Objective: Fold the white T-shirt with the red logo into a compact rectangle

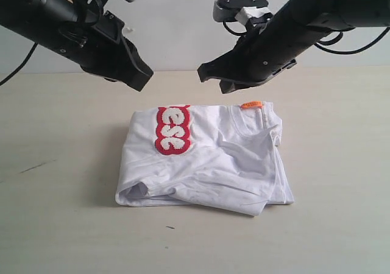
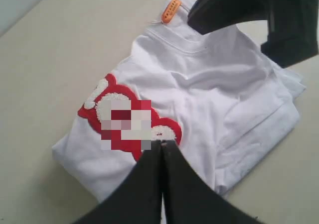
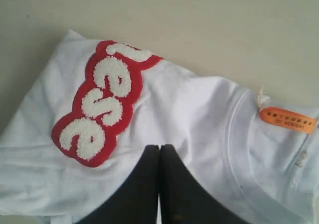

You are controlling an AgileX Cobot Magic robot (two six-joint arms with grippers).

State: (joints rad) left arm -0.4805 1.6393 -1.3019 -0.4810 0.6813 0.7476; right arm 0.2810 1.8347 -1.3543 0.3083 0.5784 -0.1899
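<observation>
The left gripper (image 2: 162, 147) hangs over the folded white T-shirt (image 2: 219, 94), its 2 dark jaws pressed together and holding nothing. Its tip sits high above one end of the red logo (image 2: 128, 120), which wraps over a folded edge. The orange neck tag (image 2: 171, 10) sticks out past the collar. The right gripper (image 2: 199, 14) hovers near that tag. The shirt lies on a beige table (image 2: 60, 50).

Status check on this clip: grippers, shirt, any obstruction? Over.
Left gripper and right gripper both shut, empty, hovering above the cloth. White T-shirt lies folded in a rough rectangle on the table, red logo partly folded under. Nothing in the way.
</observation>
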